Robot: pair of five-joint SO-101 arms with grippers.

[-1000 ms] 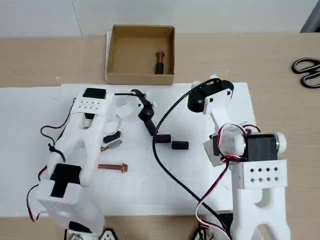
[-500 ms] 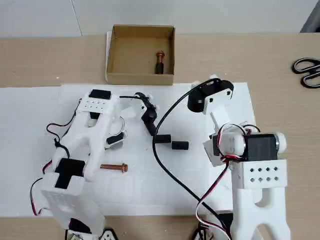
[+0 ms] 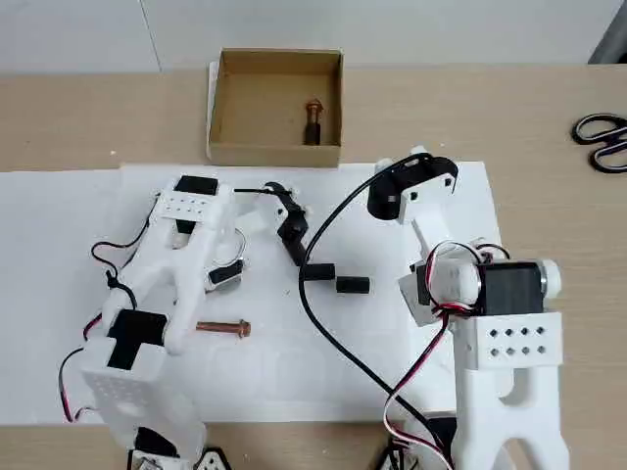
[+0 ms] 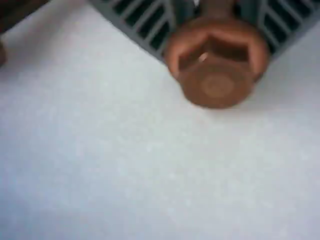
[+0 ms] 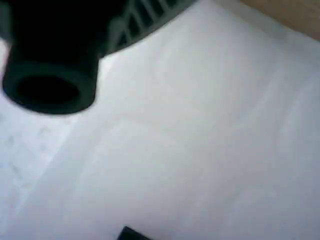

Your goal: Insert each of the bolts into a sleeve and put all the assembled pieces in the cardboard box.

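Observation:
My left gripper [image 4: 216, 11] is shut on a copper bolt [image 4: 216, 67], whose hex head sticks out of the ribbed jaws over white paper. In the high view the left gripper [image 3: 292, 240] hangs just left of two loose black sleeves [image 3: 317, 271] [image 3: 353, 285]. My right gripper [image 5: 85, 22] is shut on a black sleeve [image 5: 50, 80], its open end showing. From above, the right gripper [image 3: 400, 199] sits right of centre, about midway between the paper's far and near edges. Another bolt [image 3: 222, 328] lies by the left arm. The cardboard box [image 3: 223, 108] holds one assembled piece [image 3: 313, 119].
A white paper sheet [image 3: 294, 382] covers the middle of the wooden table. A black cable [image 3: 323, 313] curves across the paper from the right arm. Scissors [image 3: 602, 140] lie at the far right edge.
The left arm has swung a little to the right, carrying its gripper closer to the loose sleeves. The right arm has stayed still.

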